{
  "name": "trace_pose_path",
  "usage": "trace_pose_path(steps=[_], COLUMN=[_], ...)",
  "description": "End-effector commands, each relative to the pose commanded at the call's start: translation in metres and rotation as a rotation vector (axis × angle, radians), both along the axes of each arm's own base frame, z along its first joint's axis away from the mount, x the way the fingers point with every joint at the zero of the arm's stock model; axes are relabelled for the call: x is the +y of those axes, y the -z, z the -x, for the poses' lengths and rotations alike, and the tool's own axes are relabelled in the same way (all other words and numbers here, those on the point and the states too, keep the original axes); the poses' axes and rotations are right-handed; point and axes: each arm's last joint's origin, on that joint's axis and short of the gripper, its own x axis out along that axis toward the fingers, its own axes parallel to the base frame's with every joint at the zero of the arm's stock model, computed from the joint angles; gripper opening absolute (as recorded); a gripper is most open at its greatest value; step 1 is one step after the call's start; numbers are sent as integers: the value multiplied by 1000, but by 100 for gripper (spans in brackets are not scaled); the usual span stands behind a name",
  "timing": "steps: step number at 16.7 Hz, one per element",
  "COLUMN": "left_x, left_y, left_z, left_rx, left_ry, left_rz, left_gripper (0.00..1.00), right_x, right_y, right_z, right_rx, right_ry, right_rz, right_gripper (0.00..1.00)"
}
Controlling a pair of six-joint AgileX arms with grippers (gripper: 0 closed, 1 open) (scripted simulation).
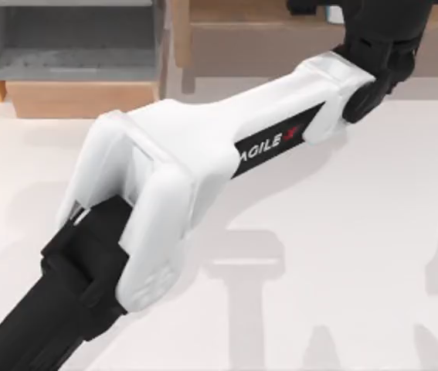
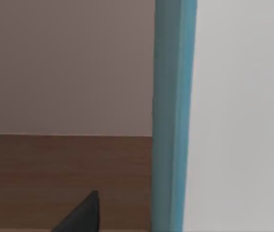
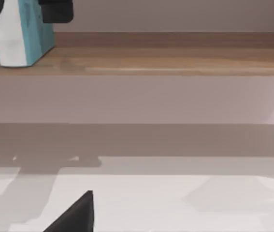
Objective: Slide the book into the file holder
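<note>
One book: teal cover and white page edge, the book (image 3: 23, 43) stands upright on the brown shelf (image 1: 280, 39) in the upper right of the top view, well away from where it belongs.
Claw: the left gripper (image 3: 23, 10) has a dark finger on each side of the book's upper part, but judge it still open around the book.
Left arm: it reaches diagonally from the lower left of the top view to the upper right.
File holder: the file holder (image 1: 72, 46) sits in the upper left of the top view, grey inside with a light wooden front panel (image 1: 79, 99).
Step in hand: close on the book, lift it clear of the shelf and carry it across to the holder.
Doing it well: keep the book upright, line its thin edge up with the grey opening, and lower it straight so no corner catches a wall.
Right gripper: the right gripper (image 3: 76, 215) is parked low over the table (image 1: 358, 232), facing the shelf; you cannot tell whether it is open or closed.
Hidden: from above, the arm covers the grip and most of the book.
Cut off: the holder's far side runs past the top edge of the frame.
Hard to make out: how far down the cover the fingers reach.
</note>
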Motion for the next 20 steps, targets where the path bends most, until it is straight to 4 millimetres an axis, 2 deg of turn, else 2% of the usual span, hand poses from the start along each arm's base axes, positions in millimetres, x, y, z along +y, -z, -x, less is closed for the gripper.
trace_pose_path(steps=[11, 20], left_x=[0, -2], left_y=[0, -1], left_z=[0, 2], left_rx=[0, -1], left_ry=[0, 4], left_rz=[0, 0], left_gripper=[2, 0], right_x=[0, 0], right_y=[0, 0], right_z=[0, 0], right_rx=[0, 0], right_ry=[0, 0], right_rz=[0, 0], right_gripper=[100, 100])
